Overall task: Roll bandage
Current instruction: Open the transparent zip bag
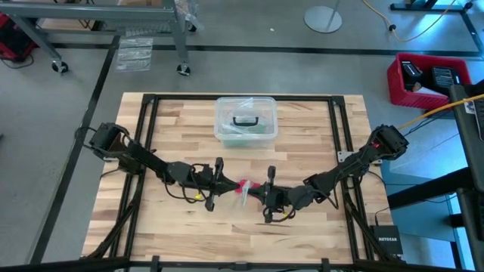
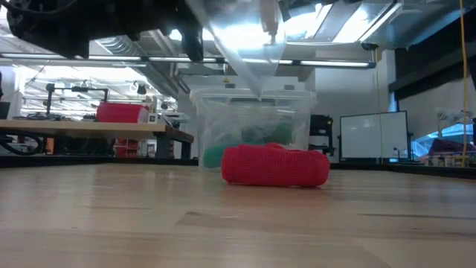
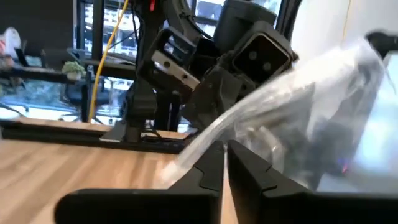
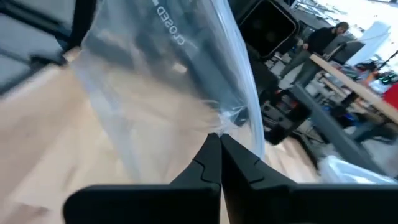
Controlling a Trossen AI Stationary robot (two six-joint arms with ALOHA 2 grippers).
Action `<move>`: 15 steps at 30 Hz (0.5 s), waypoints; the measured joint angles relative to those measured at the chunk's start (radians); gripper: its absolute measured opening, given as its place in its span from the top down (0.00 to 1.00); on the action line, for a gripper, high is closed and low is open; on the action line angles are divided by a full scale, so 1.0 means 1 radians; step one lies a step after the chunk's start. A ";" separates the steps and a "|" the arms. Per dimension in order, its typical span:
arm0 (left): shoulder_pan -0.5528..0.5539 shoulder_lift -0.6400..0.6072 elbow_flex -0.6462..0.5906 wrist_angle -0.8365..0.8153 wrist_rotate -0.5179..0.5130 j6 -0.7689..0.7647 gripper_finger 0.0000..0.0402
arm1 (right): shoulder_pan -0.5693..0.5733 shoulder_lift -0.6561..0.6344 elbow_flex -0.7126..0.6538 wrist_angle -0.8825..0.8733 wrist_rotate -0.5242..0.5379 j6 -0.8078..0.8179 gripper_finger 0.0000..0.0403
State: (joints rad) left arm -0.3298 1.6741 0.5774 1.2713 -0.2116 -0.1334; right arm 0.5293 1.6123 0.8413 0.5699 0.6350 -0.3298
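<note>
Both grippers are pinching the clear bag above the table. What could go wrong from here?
The left gripper and right gripper each hold only an edge of the clear bag, so the thin plastic could slip out or tear if they pull apart. The red bandage lies on the table beneath; a dropped bag may cover it.

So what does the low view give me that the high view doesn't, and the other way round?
Only the low view shows the bandage as a short red roll lying on the table, with nothing gripping it, and the clear plastic bag hanging above it. Only the high view shows both arms meeting mid-table, the left gripper and right gripper on either side of the bag, and the black handle on the box lid. Both show the clear plastic box behind the bandage.
</note>
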 joint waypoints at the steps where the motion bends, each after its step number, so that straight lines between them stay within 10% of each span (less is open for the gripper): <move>1: 0.000 -0.016 0.000 -0.031 -0.004 0.019 0.95 | 0.000 -0.004 -0.006 0.011 -0.003 0.014 1.00; 15: -0.108 -0.215 0.058 -0.473 -0.155 0.413 0.69 | -0.156 -0.021 -0.073 0.203 -0.486 0.311 1.00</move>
State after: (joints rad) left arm -0.4374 1.4588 0.6357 0.7979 -0.3662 0.2792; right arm 0.3731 1.5917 0.7685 0.7730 0.1494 -0.0192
